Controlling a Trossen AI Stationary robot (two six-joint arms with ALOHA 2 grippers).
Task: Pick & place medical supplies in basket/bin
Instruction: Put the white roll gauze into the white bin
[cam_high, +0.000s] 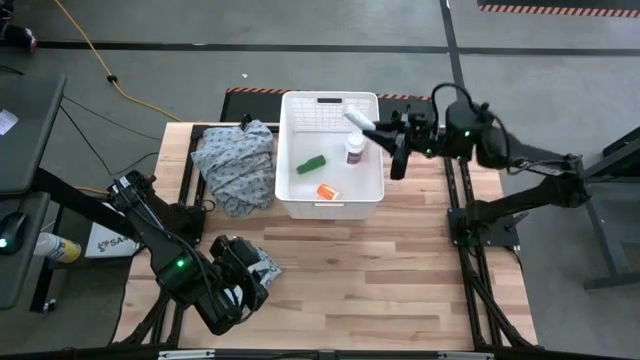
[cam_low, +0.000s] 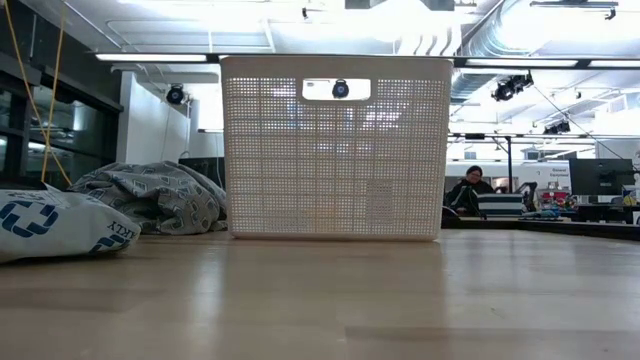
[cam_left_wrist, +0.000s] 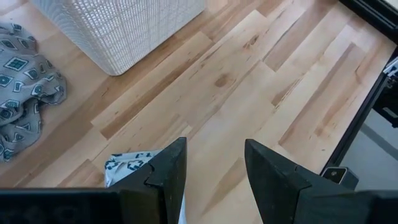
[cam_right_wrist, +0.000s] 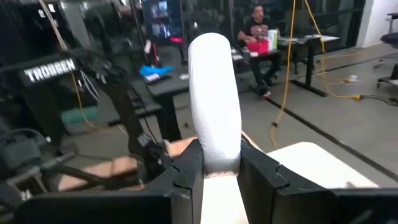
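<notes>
Right end effector (cam_right_wrist: 219, 167) grips white tube (cam_right_wrist: 214, 99) – left (cam_left_wrist: 214, 171) open (packet (cam_left_wrist: 127, 163) probably beside).

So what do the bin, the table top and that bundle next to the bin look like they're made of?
The bin looks like white moulded plastic: stiff walls perforated in a fine grid. The table top looks like pale wood planks with visible grain, smooth finish. The bundle looks like soft printed fabric, crumpled into folds.

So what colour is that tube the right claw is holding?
White; the tube in the right gripper shows best in the right wrist view.
</notes>
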